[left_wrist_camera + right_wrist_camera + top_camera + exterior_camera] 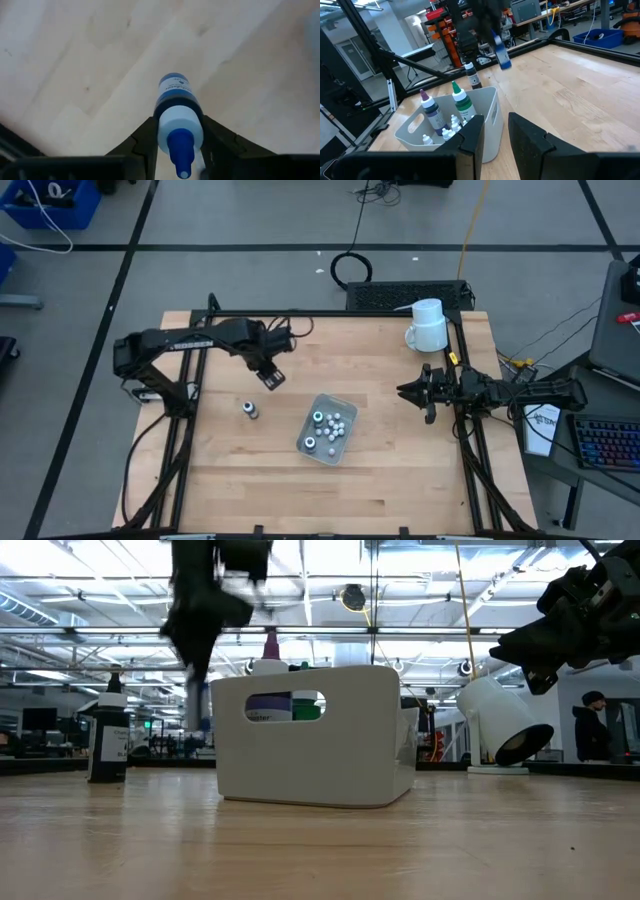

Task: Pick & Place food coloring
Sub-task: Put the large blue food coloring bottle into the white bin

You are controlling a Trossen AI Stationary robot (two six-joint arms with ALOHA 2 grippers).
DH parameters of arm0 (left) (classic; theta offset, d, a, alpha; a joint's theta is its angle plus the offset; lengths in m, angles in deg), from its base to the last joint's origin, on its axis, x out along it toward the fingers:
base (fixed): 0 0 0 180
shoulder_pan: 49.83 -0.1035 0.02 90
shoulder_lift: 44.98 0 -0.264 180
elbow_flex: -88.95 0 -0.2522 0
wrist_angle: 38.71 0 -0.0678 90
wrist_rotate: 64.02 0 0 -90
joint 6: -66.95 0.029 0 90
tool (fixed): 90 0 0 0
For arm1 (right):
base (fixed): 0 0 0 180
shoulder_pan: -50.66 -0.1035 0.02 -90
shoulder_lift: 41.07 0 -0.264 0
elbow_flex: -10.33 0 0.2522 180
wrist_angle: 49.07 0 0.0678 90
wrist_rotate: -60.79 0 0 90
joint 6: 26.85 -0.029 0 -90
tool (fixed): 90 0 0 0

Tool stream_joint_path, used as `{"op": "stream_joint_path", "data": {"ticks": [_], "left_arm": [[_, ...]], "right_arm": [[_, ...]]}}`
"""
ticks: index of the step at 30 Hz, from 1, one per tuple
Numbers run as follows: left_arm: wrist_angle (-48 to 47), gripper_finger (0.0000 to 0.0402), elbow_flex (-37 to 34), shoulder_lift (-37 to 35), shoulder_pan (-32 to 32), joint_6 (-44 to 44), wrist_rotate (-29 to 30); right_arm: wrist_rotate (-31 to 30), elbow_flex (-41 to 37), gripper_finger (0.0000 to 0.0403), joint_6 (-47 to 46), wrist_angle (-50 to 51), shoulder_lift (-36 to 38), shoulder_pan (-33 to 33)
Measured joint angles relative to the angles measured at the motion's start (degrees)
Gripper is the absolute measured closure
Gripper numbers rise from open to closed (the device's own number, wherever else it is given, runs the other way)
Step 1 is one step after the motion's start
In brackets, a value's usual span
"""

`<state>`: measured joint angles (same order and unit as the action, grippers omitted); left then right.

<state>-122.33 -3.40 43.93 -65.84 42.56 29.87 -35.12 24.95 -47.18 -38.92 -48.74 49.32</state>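
Left gripper [181,142]: fingers [145,137] clamped either side of a small blue-capped, blue-bodied food colouring bottle [178,112] w/ pale shoulder; grip sits just below the nozzle; long axis runs straight out along the fingers, nozzle tip toward the wrist, base pointing away and down at the pale wood desk [230,480]; bottle is held clear of the desk, not touching it.

In the high view the left gripper [272,376] hangs over the desk's middle-left, toward the far edge; the white plastic rectangular bin [327,428] lies beside it, toward the desk centre and a bit nearer the near edge; so the carried bottle has to travel across toward the right edge and slightly forward; left arm is the nearer one to both bottle and bin.

Bin holds upright bottles already, a purple-capped one [431,107] and a green-capped one [461,102], plus several tiny white pieces [451,126]; one dark-bodied small bottle [250,410] stands alone on the desk just near-side of the left gripper, apart from the bin.

Right gripper [495,135]: fingers apart, nothing between; parked by the right edge, facing the bin; white ceramic mug [428,326] sits at the far-right corner.

Judgement: bottle is already base-down for release into the bin.
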Motion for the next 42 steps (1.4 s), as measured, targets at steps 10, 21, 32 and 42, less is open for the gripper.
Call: {"op": "stream_joint_path", "data": {"ticks": [10,21,32,42], "left_arm": [[-3.8,0.0283,28.4,1.4,17.5,-0.3,6.0],[-15.1,0.0283,55.7,22.7,24.8,6.8,6.8],[-17.7,0.0283,56.7,30.9,17.6,12.2,1.9],[-15.4,0.0283,56.7,30.9,18.0,13.8,2.1]], "right_arm": [[0.0,0.0,0.0325,0.0,0.0,0.0,0.0],[0.0,0.0,0.0326,0.0,0.0,0.0,0.0],[0.0,0.0,0.0325,0.0,0.0,0.0,0.0],[0.0,0.0,0.0325,0.0,0.0,0.0,0.0]]}}
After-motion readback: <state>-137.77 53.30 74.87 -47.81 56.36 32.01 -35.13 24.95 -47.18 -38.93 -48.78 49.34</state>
